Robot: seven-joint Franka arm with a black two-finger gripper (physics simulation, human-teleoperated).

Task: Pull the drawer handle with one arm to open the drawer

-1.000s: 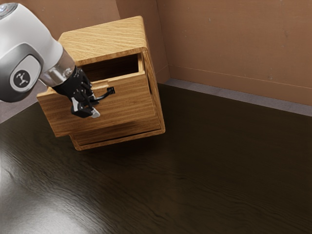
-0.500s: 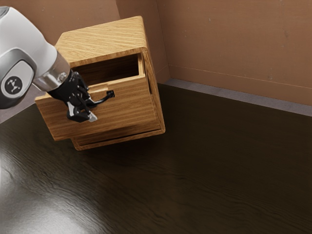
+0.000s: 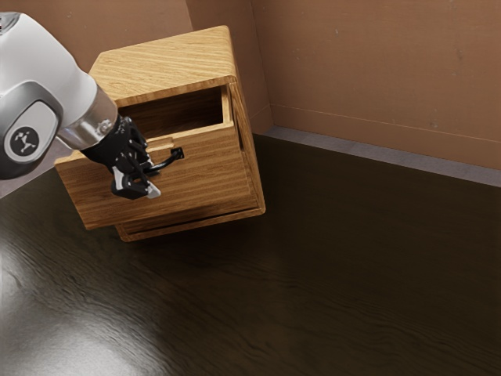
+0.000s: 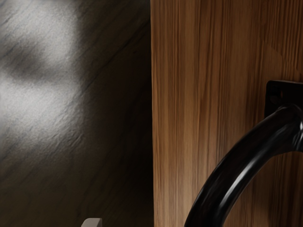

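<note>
Standing on a dark, glossy table [image 3: 329,274] near a brown wall [image 3: 376,63], toward the exterior view's left, is a small light-oak cabinet [image 3: 172,59] with strong grain. Its upper drawer [image 3: 203,176] is drawn partly out, so a shadowed gap opens behind the drawer's front panel and under the cabinet's top. A thin strip of a lower front [image 3: 188,222] sits beneath it, nearly flush with the cabinet. On the drawer's front is the drawer handle [image 3: 166,160], a slim black bow. A white and grey arm [image 3: 39,86] comes in from the exterior view's upper left, and its black gripper [image 3: 139,182] sits over the handle's near end. The fingers stand apart around the handle, though the hand's bulk hides any contact. The handle's near mounting is covered by the gripper, and the arm cuts off part of the drawer's top edge. From the wrist, the handle [image 4: 246,165] is a thick glossy black curve rising to a square black mount plate [image 4: 281,92] on the wood, with one pale fingertip [image 4: 91,222] just showing.
</note>
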